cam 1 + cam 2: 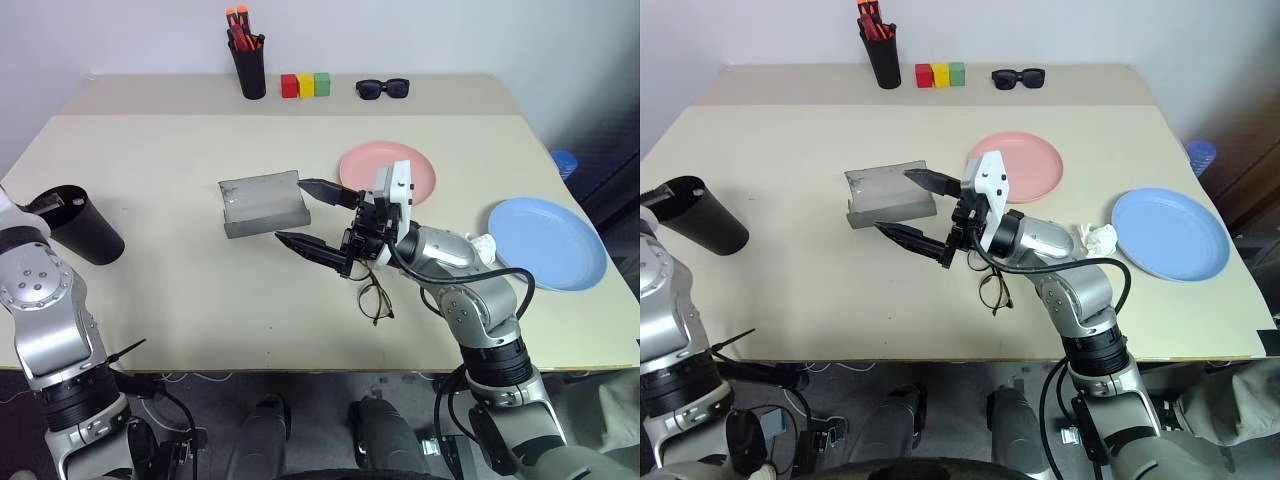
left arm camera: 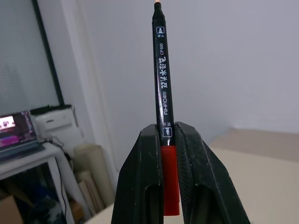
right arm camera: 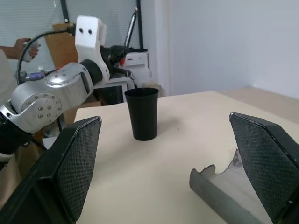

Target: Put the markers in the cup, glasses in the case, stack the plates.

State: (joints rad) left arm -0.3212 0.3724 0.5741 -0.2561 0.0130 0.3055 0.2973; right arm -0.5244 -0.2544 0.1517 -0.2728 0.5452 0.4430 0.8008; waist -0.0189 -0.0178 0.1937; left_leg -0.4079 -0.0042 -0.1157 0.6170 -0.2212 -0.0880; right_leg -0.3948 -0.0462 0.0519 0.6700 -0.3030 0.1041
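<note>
My left jaws [image 2: 168, 154] are clamped tight on the black marker with the red cap [image 2: 163, 79], gripped right at the cap so most of the barrel sticks out free; it could pivot or slip as I tip it toward the wide matte black cup [image 1: 85, 223], which stands at about 9 o'clock on the bench [image 1: 180, 300]. A long lever like that may strike the rim and topple the cup. My right jaws [image 1: 320, 215] hang spread wide and empty near the centre, just beside the open grey hinged case [image 1: 262, 203]. The thin wire-frame glasses [image 1: 375, 297] lie at 6 o'clock of that hand, close under its cable, which could snag them. The salmon pink plate [image 1: 425, 175] at 1 o'clock and light blue plate [image 1: 548, 243] at 3 o'clock sit unstacked.
</note>
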